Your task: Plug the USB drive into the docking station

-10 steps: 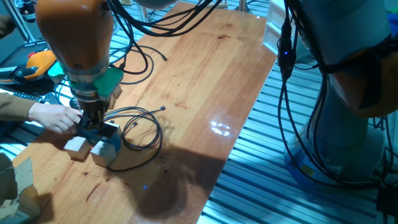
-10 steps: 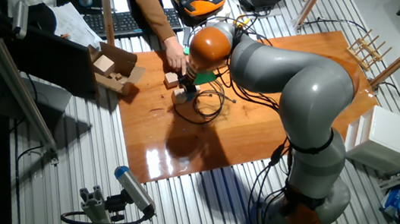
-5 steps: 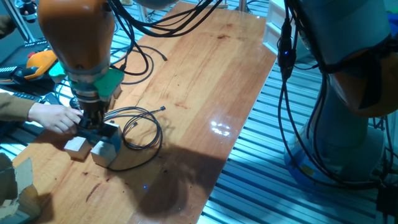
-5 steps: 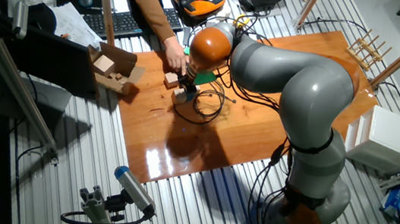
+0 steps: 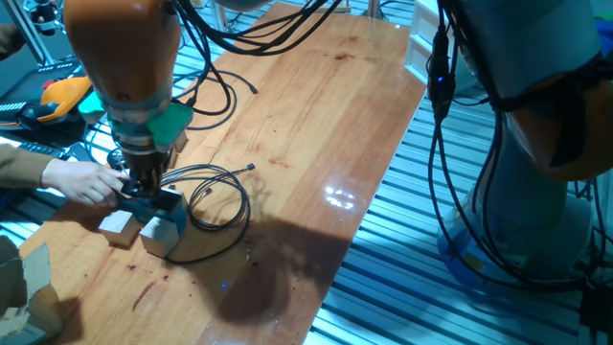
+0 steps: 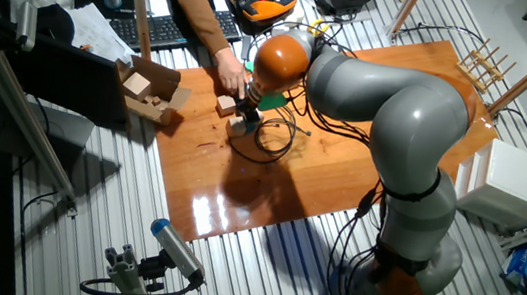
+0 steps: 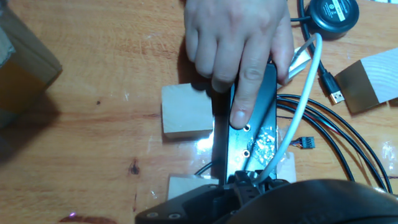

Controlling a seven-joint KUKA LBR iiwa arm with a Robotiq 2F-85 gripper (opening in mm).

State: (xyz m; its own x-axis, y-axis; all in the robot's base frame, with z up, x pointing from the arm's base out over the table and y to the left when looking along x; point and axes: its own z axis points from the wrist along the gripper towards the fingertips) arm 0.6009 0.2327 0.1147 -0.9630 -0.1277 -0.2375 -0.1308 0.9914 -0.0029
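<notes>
The gripper point(image 5: 141, 185) sits low over the near end of the docking station point(image 7: 252, 124); whether its fingers are spread or pinching the USB drive can't be told, as the hand's own body hides them in every view, and the drive itself isn't visible. To do this step well: keep the approach straight along the port axis, go slow, w/ no sideways push (the dock looks light and is held steady by a person's hand). A person's hand point(image 7: 239, 37) presses a finger on the dock's top, so mind that finger.

The dock is a flat dark slab raised off the wooden table point(image 5: 306, 125) on pale wooden cubes point(image 7: 185, 111), w/ a white cable point(image 7: 297, 106) arching over it and thin black cables point(image 5: 215, 192) coiled beside.
</notes>
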